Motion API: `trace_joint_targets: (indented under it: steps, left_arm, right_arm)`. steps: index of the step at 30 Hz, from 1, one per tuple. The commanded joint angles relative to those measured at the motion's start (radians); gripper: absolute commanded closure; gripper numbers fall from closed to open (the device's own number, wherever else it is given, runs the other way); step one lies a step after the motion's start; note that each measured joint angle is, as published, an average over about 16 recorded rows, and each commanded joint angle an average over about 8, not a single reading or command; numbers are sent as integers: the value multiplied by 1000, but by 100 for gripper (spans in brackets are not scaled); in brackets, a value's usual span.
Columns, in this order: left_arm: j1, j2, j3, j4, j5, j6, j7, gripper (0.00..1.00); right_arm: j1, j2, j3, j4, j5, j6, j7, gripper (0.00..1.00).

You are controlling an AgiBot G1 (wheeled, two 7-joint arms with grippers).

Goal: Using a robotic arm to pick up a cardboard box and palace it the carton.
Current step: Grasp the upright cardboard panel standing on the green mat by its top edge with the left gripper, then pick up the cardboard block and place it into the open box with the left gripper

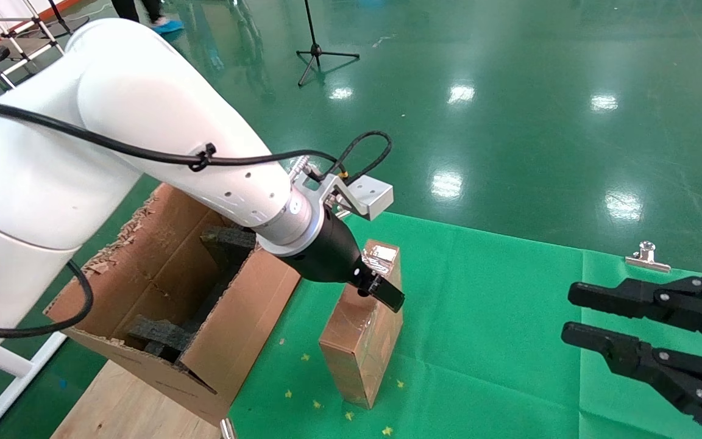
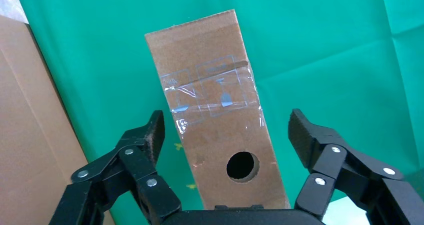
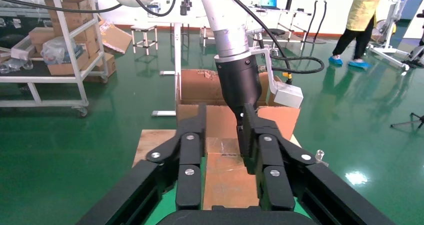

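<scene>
- A small brown cardboard box wrapped in shiny clear tape [image 1: 363, 332] stands on a green cloth-covered table [image 1: 497, 341], just beside a large brown corrugated carton with ragged flaps and black foam inserts [image 1: 168, 305], on the carton's right.
- The white left robotic arm's black two-finger gripper [image 2: 227, 135] hangs directly over the box, jaws spread wide with one finger on each side, touching nothing.
- The left wrist view shows the box's narrow upper face, with a round hole [image 2: 242, 166] and a patch of wrinkled tape.
- The box looks light and stiff; the taped sides are probably slippery (a firm squeeze across the narrow width, near the top, seems the best hold).
- The right all-black gripper [image 1: 570, 314] rests well apart at the table's right side, fingers slightly parted, empty.
</scene>
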State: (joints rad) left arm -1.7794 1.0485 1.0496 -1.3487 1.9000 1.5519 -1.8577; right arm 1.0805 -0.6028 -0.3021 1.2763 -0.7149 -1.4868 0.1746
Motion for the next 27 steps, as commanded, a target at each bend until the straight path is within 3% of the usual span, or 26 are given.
trace_joint_targets:
  steps: [1,17,21,27]
  left_arm:
    - [1,0,-1,0,0,0,0,100]
    - [-12,-15,-4,12,0,-11,32,100]
    - [-33,-70,-15,13,-29,-20,127,100]
    - [-100,-230,-77,31,-157,-9,379,100]
  right_arm:
    - [0,0,0,0,0,0,0,0]
    - [0,0,0,0,0,0,0,0]
    - [0,0,0,0,0,0,0,0]
    - [0,0,-1,-1,0,0,0,0]
